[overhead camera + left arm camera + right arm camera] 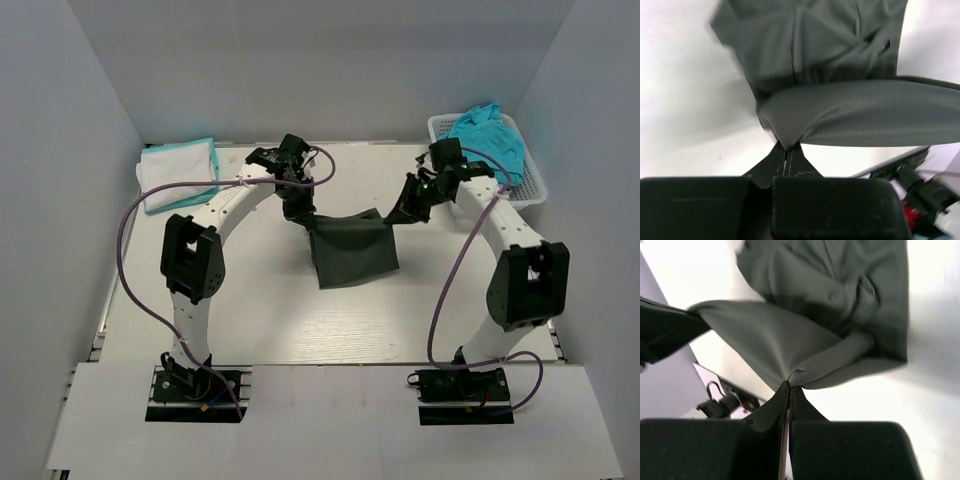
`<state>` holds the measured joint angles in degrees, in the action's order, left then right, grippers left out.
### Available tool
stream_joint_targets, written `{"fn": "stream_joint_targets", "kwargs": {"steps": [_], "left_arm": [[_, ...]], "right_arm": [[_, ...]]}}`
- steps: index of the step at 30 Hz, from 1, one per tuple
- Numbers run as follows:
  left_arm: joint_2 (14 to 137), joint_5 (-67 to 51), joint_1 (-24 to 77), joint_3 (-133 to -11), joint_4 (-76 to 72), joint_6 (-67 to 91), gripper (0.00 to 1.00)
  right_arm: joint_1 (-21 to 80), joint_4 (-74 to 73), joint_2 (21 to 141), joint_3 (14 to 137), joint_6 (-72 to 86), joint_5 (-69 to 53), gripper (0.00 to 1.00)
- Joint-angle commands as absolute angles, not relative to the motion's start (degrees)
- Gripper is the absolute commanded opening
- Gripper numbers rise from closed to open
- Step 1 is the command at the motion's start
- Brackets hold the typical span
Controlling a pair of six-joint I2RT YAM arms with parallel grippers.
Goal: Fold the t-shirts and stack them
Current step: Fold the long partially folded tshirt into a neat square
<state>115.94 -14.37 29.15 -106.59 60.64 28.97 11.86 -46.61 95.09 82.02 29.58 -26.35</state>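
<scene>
A dark charcoal grey t-shirt (pixel 350 250) hangs stretched between both arms above the table's middle, its lower part drooping toward the tabletop. My left gripper (pixel 300 216) is shut on its left top corner, seen pinched at the fingertips in the left wrist view (pixel 788 149). My right gripper (pixel 398 216) is shut on its right top corner (pixel 790 384). The charcoal cloth (pixel 850 115) fills the upper part of the left wrist view, and the same cloth (pixel 805 330) sags in folds in the right wrist view. A folded white and turquoise t-shirt stack (pixel 178 172) lies at the back left.
A white lattice basket (pixel 530 182) stands at the back right with a turquoise t-shirt (pixel 490 135) bunched in it. White walls close in the table on three sides. Purple cables loop along both arms.
</scene>
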Motion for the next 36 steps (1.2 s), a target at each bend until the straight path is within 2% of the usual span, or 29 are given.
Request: {"fn": "stream_joint_targets", "kwargs": {"steps": [1,5,6,7,8,9,12,14,16,17,20,29,36], "left_arm": [[116.62,-14.41,25.85,-109.77,55.65,31.20,0.00],[123.29,-13.71,22.42,-114.15,52.11,33.22,0.02],[127.05,-14.23,21.19,-119.30,52.82,33.74,0.36],[128.74,-14.24,21.18,-121.97,53.61,33.75,0.65],[130.15,-14.24,20.40,-124.60,54.31,33.05,0.99],[131.12,-13.46,19.78,-128.37,55.01,33.05,1.00],[131.40,-15.03,19.16,-128.86,55.81,32.34,1.00],[127.72,-15.03,19.16,-122.54,53.45,31.03,1.00],[125.25,-15.55,20.30,-117.71,49.84,30.41,1.00],[124.37,-15.56,21.09,-114.21,49.05,29.89,1.00],[123.22,-20.12,22.41,-109.71,45.89,29.36,1.00],[123.22,-21.53,27.68,-111.71,41.94,33.04,1.00],[126.56,-22.59,28.82,-109.43,38.85,35.77,1.00]], "right_arm": [[11.07,-41.14,99.39,89.02,29.27,-28.13,0.00],[10.55,-38.59,111.49,98.94,29.71,-28.82,0.00],[10.63,-38.67,115.88,103.14,29.79,-27.70,0.05],[10.63,-38.85,120.28,108.66,29.10,-27.25,0.52],[10.81,-38.41,122.58,111.24,28.92,-27.07,0.82],[10.64,-41.37,128.70,118.23,28.83,-24.02,0.90],[11.07,-46.14,132.27,128.66,25.49,-21.45,0.90],[11.25,-43.61,128.95,119.22,24.78,-21.53,0.90],[11.51,-35.63,120.72,111.75,24.78,-20.66,0.90],[11.77,-34.20,116.67,101.79,24.87,-20.13,0.90],[12.66,-27.52,110.23,91.28,24.44,-21.00,0.90],[16.52,-22.07,109.95,80.96,24.17,-23.29,0.90],[17.23,-10.64,109.86,72.96,27.15,-25.93,0.90]]}}
